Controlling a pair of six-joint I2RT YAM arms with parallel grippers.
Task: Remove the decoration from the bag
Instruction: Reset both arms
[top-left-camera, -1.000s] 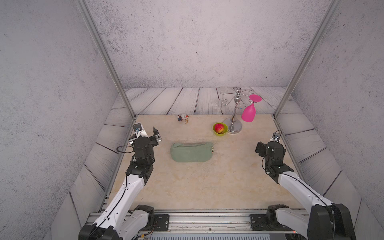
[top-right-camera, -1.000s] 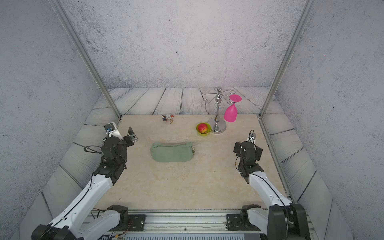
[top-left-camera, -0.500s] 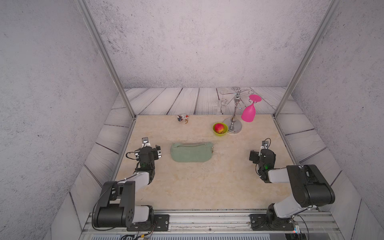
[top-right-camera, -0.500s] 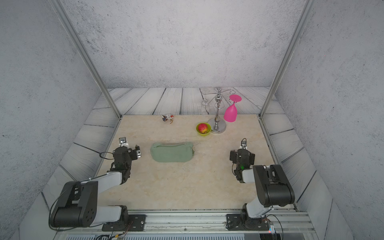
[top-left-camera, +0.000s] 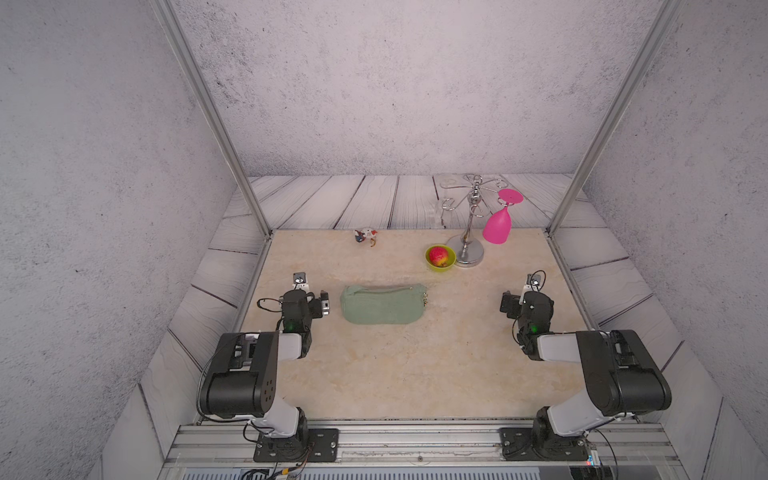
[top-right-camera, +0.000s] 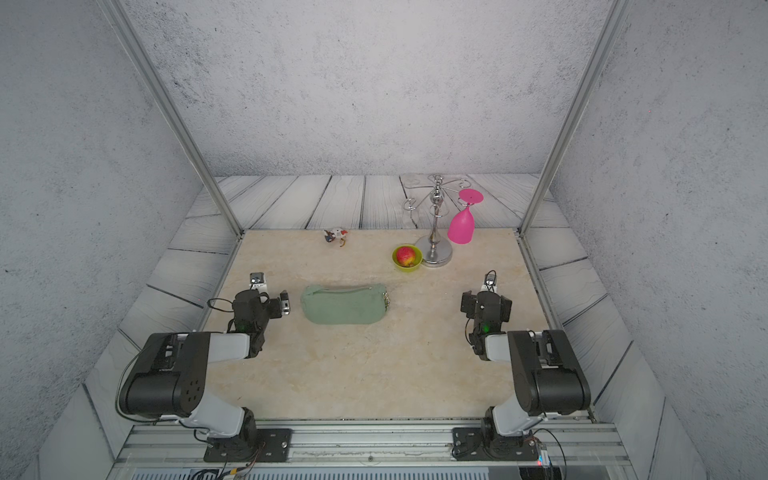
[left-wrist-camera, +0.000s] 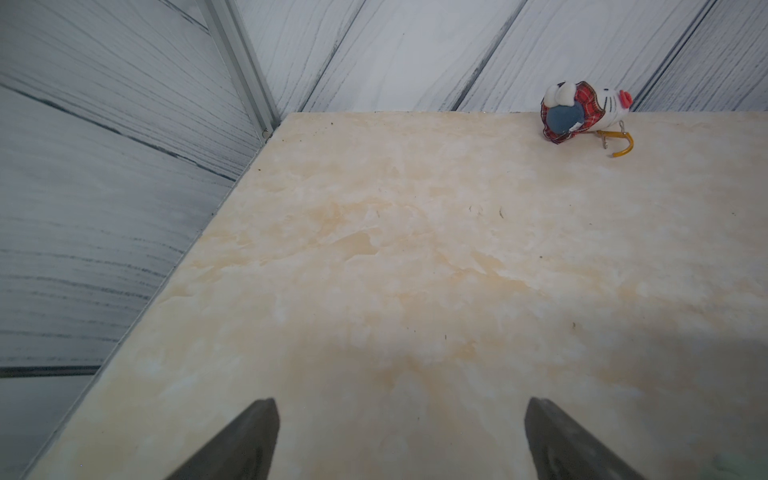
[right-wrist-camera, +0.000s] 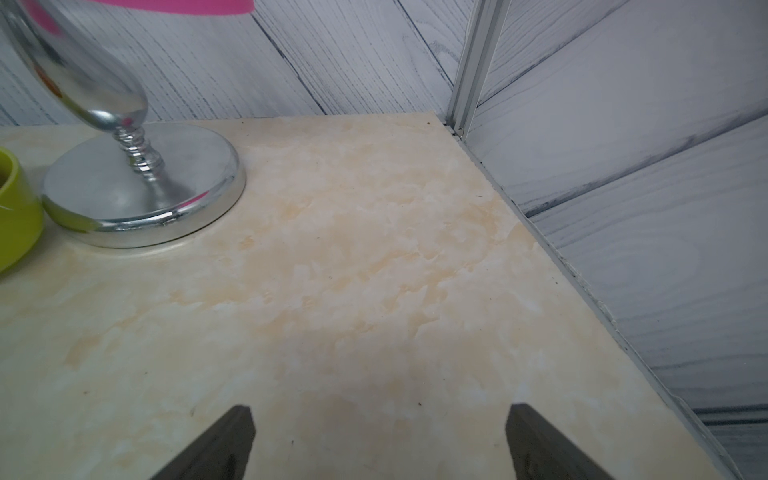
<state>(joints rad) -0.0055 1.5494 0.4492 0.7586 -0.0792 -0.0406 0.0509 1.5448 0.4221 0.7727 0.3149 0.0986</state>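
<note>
Both claws are spread wide and empty: my left gripper (left-wrist-camera: 401, 401) has only bare tabletop (left-wrist-camera: 374, 249) between its fingers (left-wrist-camera: 249, 440), and my right gripper (right-wrist-camera: 379, 406) shows the same. Far ahead of the left one, at the table's far edge, lies the decoration (left-wrist-camera: 582, 110), a small plush doll on its side, its gold clasp (left-wrist-camera: 619, 141) hooked on nothing. The bag (top-left-camera: 382, 304) lies flat mid-table, just beside the left claw and well apart from the doll (so I judge the unhooking done). The doll looks light and squashy, best pinched across its body, since the clasp is thin and slick. The bag looks limp and would likely slide unless pinned near its ring end (top-left-camera: 425, 300). Both arms sit folded low, elbows raised, forearms pointing toward the far side.
</note>
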